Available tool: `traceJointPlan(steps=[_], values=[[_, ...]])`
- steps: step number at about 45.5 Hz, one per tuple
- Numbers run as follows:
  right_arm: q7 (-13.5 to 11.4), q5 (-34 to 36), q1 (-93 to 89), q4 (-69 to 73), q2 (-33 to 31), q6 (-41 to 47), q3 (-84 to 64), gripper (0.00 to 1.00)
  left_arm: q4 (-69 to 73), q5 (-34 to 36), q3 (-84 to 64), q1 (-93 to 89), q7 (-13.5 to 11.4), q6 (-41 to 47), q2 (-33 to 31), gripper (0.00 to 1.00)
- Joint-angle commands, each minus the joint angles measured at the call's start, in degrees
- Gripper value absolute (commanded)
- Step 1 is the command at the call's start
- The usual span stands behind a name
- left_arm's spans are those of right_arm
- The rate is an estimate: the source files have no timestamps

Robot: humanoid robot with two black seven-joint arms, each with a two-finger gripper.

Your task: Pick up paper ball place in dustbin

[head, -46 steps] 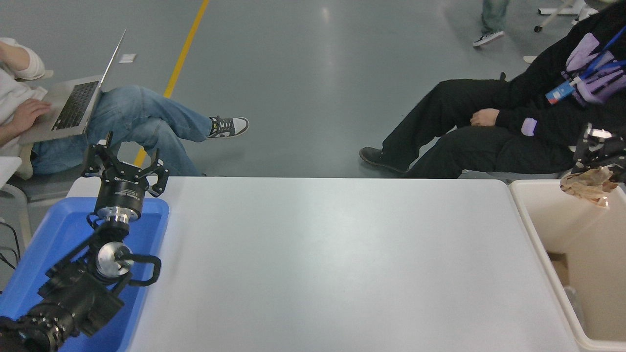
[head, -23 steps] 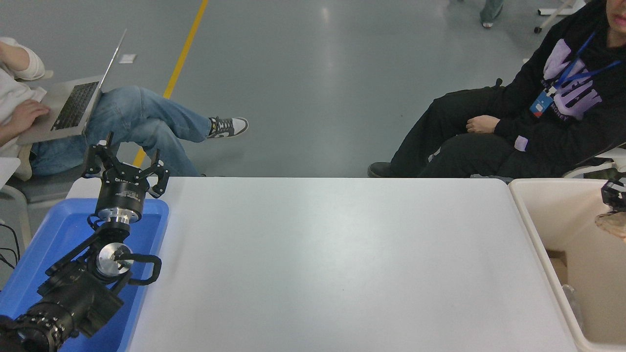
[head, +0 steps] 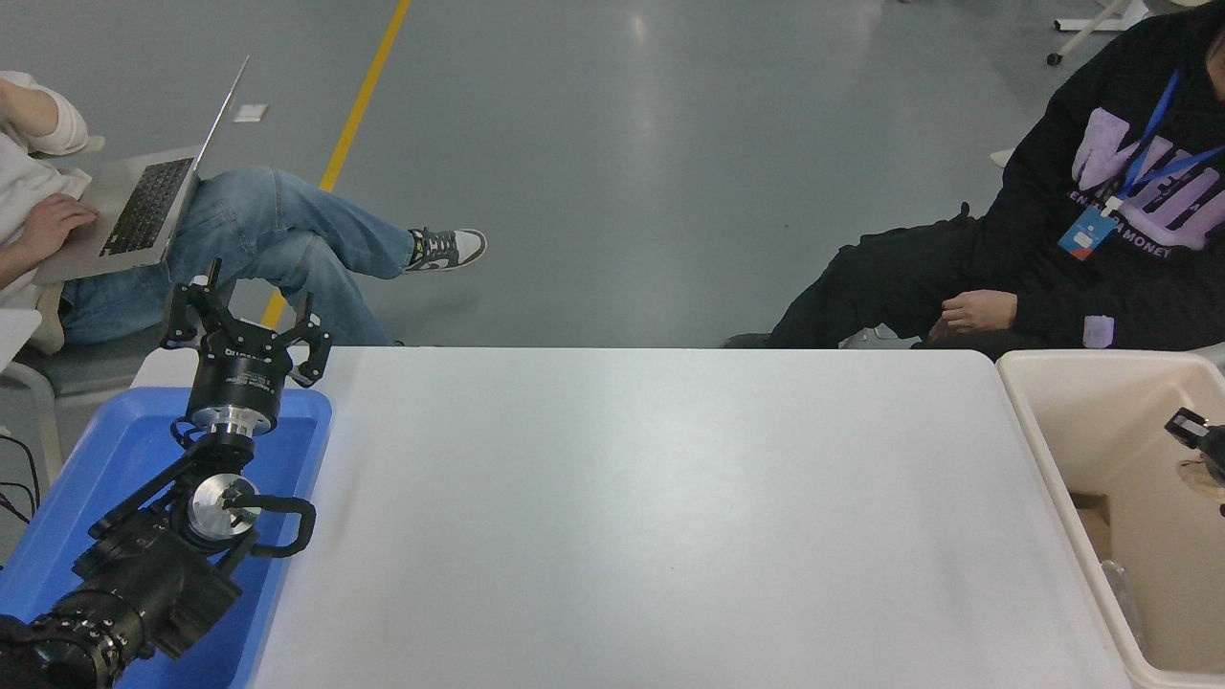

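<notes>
Right gripper (head: 1204,450): only a sliver shows at the right edge over the dustbin (head: 1029,421); it has slid further right and lower than half a second ago. Whether its fingers grip, I cannot tell.
Paper ball (head: 1201,472): a tan scrap at that edge, above the bin's inside; less shows than before.
Left gripper (head: 247,321): parked over the blue tray (head: 91,478), fingers spread, unchanged.
Person in black (head: 1101,249): leaning differently, hand lower.

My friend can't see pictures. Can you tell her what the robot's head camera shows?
At the right edge, the robot's right gripper hangs over the beige dustbin with a scrap of the paper ball showing beneath it. The left gripper is parked open over a blue tray, beside a white table; two people sit beyond.
</notes>
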Motion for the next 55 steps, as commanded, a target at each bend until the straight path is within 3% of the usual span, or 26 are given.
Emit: traceJointPlan(steps=[1,8,12,13,15,31,41,44,55], values=[[-0.01,0.03,-4.52,-3.82,2.52,-3.38,0.49,0.0,-0.03,-0.01,-0.05,-0.02,0.0,0.0,0.0,0.99],[-0.1,0.03,-4.08,-3.73,2.26,-3.9,0.58,0.0,-0.03,-0.01,0.03,-0.02,0.0,0.0,0.0,0.99],[-0.1,0.12,-3.2,-3.74,2.08,-5.83,0.67,0.57,-0.03,-0.01,-0.05,-0.02,0.0,0.0,0.0,0.99],[-0.1,0.12,-3.11,-3.65,2.0,-6.62,0.67,0.67,0.06,-0.01,0.03,-0.02,0.0,0.0,0.0,0.99],[-0.1,0.03,-3.2,-3.38,2.08,-8.2,0.67,0.78,0.06,-0.01,-0.05,0.07,0.0,0.0,0.0,0.99],[-0.1,0.3,-1.1,0.03,1.82,-10.06,2.33,0.81,-0.03,0.08,-0.05,-0.02,0.0,0.0,0.0,0.99],[-0.36,0.12,15.42,23.66,-8.19,-9.88,-0.55,0.91,-0.03,-0.01,0.03,-0.02,0.09,0.0,0.0,0.99],[-0.28,0.12,19.9,30.34,-9.87,-9.71,-5.2,0.99,-0.03,-0.01,0.04,0.07,0.0,0.0,0.0,0.99],[-0.27,0.82,40.56,53.12,-7.77,-7.51,-23.06,1.0,-0.03,0.08,0.04,-0.02,0.0,0.0,0.0,0.99]])
